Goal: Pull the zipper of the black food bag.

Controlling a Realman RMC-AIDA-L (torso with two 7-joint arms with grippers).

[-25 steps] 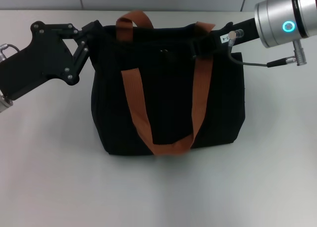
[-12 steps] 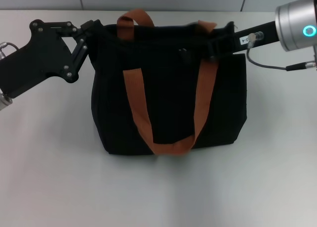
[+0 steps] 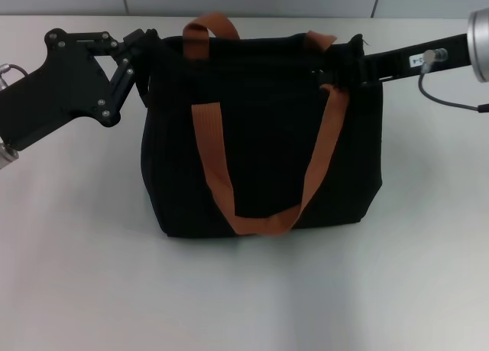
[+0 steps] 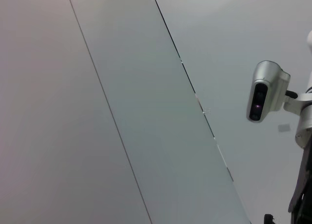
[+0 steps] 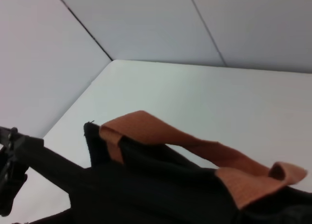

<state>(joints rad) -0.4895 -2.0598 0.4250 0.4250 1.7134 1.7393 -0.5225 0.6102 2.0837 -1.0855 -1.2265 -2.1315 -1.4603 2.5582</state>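
Observation:
The black food bag (image 3: 260,152) stands on the white table with one orange-brown strap (image 3: 210,148) draped over the front and the other at the back. It also shows in the right wrist view (image 5: 161,190) with a strap (image 5: 161,133) across its top. My left gripper (image 3: 145,56) is at the bag's top left corner, closed on the fabric there. My right gripper (image 3: 327,76) reaches in from the right and is closed at the top edge near the bag's right end. The zipper pull is hidden among its black fingers. The left wrist view shows none of these.
The bag sits near the table's far edge, with a grey panelled wall behind it. Bare white table (image 3: 244,290) lies in front of and beside the bag. The left wrist view shows wall panels and a silver camera (image 4: 265,91) on a mount.
My right arm has drawn back to the right along the bag's top edge, and the small glint on the zip track moved right with it. The left gripper stayed put.

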